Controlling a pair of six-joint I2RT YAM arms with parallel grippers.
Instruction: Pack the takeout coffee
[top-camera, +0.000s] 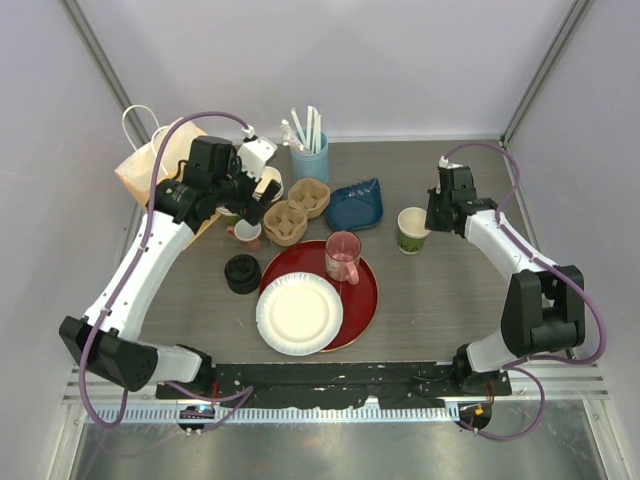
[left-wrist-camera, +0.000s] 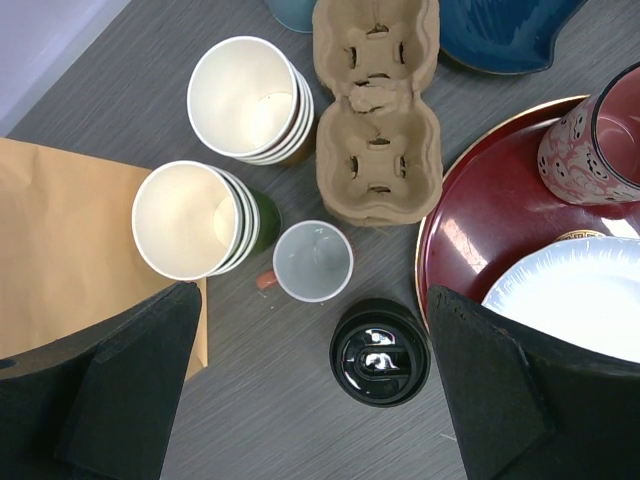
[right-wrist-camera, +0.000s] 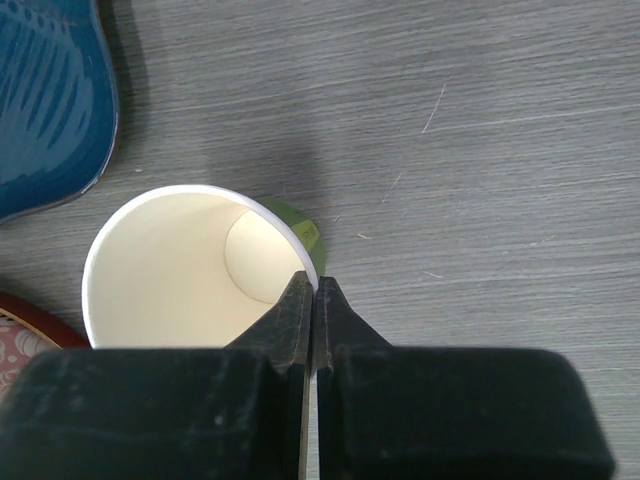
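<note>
Right gripper (right-wrist-camera: 312, 285) is clamped on the rim of the lidless green cup (right-wrist-camera: 180, 270), whose mouth spreads toward 10 o'clock from the tips. The cup stands upright at 2 o'clock of the red tray (top-camera: 365, 300); the right arm is folded at the elbow, wrist turned inward. Left gripper (left-wrist-camera: 312, 300) hangs spread wide, black lid (left-wrist-camera: 380, 352) at its 5 o'clock.

Top camera looks down on the whole surface (top-camera: 450, 300); both wrist cameras face down, close. Top and left share the cup carrier (left-wrist-camera: 377, 130).
</note>
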